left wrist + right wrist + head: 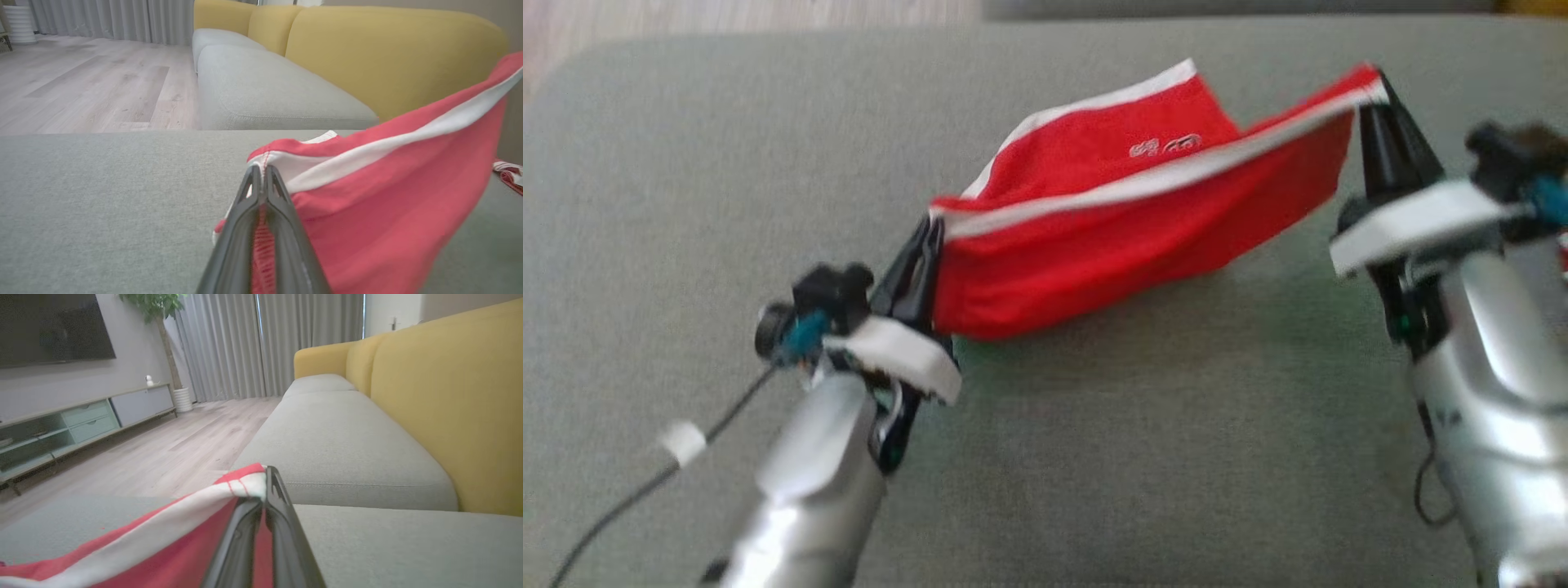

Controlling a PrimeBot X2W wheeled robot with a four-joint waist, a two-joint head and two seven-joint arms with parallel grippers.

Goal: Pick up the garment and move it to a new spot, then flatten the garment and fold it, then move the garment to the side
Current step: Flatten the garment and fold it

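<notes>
Grey upholstery [1094,474] spreads beneath both arms. Nearest, the left gripper [929,238] is clamped tight on the near-left corner of the red, white-trimmed garment [1111,253]. Farther off to the right, the right gripper [1378,91] pinches the opposite corner, held higher. The cloth hangs stretched between them, and its lower edge appears to brush the upholstery. Beyond are a yellow-backed sofa [388,61] and a wood floor [94,85].

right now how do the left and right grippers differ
The left gripper pinches the garment's corner nearer the robot; the right gripper pinches the farther one. The left gripper's end is held lower; the right gripper's end is lifted. Both are shut on its white trim.
</notes>
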